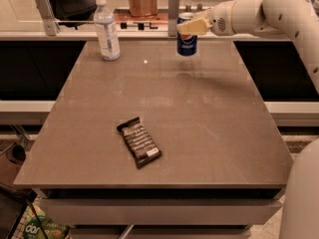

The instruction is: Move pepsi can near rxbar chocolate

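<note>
The claw [189,28] was at the far edge of the desk [224,133], a little right of the middle of that edge. Its pale fingers were closed on the upper part of the can [187,43], one finger lying across the can's front just under the silver top. The arm [259,11] came in from the right, beyond the far right corner, and ran roughly level along the far edge to the claw.

The can was upright, dark blue, with its round logo facing the near edge. It looked to hang a little above the desk: a faint dark patch lay on the surface below it, apart from the can's base. Whether the base was fully clear of the surface could not be told for sure.

The bar [139,142] lay flat on the desk's near half, left of the middle and well apart from the can. It was set at a slant, one end pointing toward the far left corner and the other, the one with the white patch, toward the near right corner. Its white text lines ran across the black wrapper.

A bottle [106,29] stood upright near the far left corner, clear plastic with a white cap, well apart from the bar and to the left of the can.

Behind the far edge, between the bottle and the can, stood a brown box [142,1].
</note>
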`<state>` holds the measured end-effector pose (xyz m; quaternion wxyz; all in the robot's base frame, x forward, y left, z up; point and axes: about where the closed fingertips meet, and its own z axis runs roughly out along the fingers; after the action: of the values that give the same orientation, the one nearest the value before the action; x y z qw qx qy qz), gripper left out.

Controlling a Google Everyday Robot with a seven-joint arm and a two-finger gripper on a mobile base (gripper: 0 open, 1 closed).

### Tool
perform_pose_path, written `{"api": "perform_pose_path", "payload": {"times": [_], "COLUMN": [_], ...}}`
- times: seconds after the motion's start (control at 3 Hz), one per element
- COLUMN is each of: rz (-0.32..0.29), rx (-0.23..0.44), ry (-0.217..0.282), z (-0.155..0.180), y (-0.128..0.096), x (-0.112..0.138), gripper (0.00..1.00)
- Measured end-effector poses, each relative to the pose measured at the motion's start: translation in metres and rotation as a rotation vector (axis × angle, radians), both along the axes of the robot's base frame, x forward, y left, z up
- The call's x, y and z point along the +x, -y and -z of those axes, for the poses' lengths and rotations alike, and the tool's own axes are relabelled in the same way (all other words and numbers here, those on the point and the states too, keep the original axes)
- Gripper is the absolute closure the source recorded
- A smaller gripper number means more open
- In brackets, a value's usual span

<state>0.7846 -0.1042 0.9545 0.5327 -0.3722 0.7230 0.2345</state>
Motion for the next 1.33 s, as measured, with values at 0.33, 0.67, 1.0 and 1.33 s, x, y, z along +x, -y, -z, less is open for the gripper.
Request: {"api": "perform_pose_path", "payload": {"times": [0.33, 0.67, 1.0, 1.33], "rz": [-0.053, -0.122, -0.160, -0.185], "rx": [-0.003, -0.011, -0.023, -0.027], "ry": [-0.024, -0.037, -0.007, 0.023], "z": [-0.010, -0.016, -0.025, -0.019], "y": [0.003, 0.002, 0.000, -0.008], "x": [-0.025, -0.056, -0.093, -0.136], "gripper": [1.00, 1.00, 1.00, 1.00]}}
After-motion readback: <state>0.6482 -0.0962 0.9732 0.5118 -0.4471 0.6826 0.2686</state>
